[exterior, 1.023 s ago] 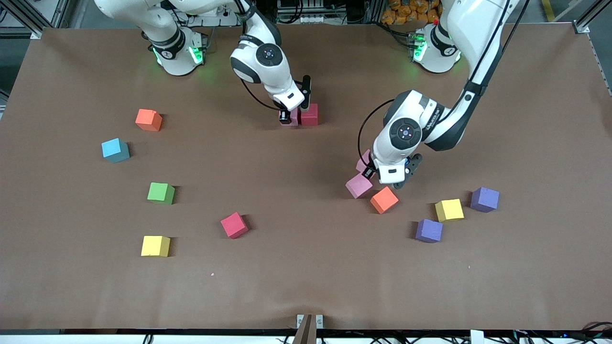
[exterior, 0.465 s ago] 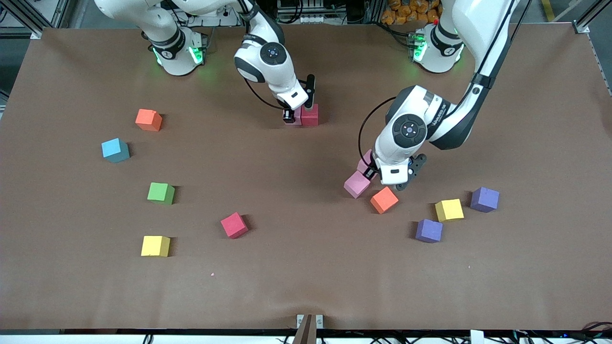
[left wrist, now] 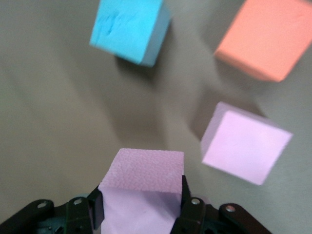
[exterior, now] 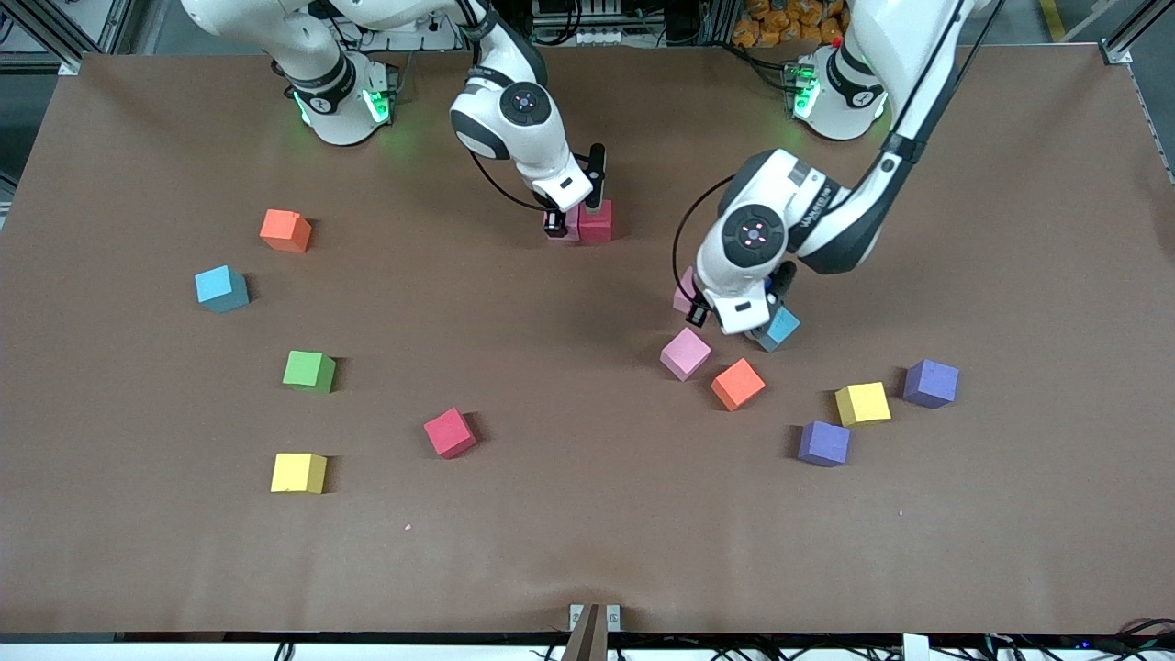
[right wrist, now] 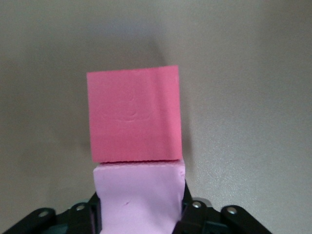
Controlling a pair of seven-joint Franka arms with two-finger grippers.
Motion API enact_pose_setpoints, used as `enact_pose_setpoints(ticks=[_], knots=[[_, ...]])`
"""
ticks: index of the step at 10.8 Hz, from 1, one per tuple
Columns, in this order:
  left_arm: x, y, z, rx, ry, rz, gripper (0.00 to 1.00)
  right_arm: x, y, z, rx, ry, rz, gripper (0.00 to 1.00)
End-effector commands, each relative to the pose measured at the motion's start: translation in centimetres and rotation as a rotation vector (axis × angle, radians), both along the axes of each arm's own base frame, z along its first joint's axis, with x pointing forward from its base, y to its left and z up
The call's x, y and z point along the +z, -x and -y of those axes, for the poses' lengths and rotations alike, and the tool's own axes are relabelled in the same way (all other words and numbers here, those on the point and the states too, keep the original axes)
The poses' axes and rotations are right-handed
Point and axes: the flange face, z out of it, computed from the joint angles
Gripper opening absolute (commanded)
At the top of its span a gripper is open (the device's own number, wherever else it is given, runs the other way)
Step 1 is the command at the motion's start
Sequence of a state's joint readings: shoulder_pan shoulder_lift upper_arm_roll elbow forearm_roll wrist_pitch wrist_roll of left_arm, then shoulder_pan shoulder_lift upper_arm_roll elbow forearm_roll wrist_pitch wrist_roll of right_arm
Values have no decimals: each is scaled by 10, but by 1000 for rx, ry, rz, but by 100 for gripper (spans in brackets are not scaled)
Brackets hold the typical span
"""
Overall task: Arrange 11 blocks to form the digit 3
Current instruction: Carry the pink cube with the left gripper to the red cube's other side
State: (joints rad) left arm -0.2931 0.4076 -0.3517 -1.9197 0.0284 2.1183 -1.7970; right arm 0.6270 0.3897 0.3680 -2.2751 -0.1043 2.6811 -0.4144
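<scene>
My right gripper (exterior: 562,223) rests at the table with its fingers against a pink block (right wrist: 139,190). That block touches a red block (exterior: 595,222) (right wrist: 134,119) near the robots' side. My left gripper (exterior: 690,308) (left wrist: 141,204) is shut on another pink block (exterior: 682,292) (left wrist: 146,170), held above the table. Below it lie a light blue block (exterior: 778,328) (left wrist: 129,29), a third pink block (exterior: 685,353) (left wrist: 243,144) and an orange block (exterior: 737,384) (left wrist: 268,36).
Toward the left arm's end lie a yellow block (exterior: 862,403) and two purple blocks (exterior: 930,383) (exterior: 823,443). Toward the right arm's end lie orange (exterior: 285,229), light blue (exterior: 220,288), green (exterior: 308,371), yellow (exterior: 297,473) and red (exterior: 449,432) blocks.
My left gripper has risen with its pink block and shifted toward the robots' side, uncovering the light blue block. The right gripper has barely moved.
</scene>
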Motion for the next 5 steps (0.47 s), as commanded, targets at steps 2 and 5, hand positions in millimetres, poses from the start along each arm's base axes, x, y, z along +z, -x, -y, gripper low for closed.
enact_pose_setpoints(ticks=[2,5], knots=[[-15,52,12,103,-74,-24,16,-7,0,-7,-6,-2,0,79],[-29,92,19,221,-34,48,17,-8,1,-7,-30,5,-9,81]])
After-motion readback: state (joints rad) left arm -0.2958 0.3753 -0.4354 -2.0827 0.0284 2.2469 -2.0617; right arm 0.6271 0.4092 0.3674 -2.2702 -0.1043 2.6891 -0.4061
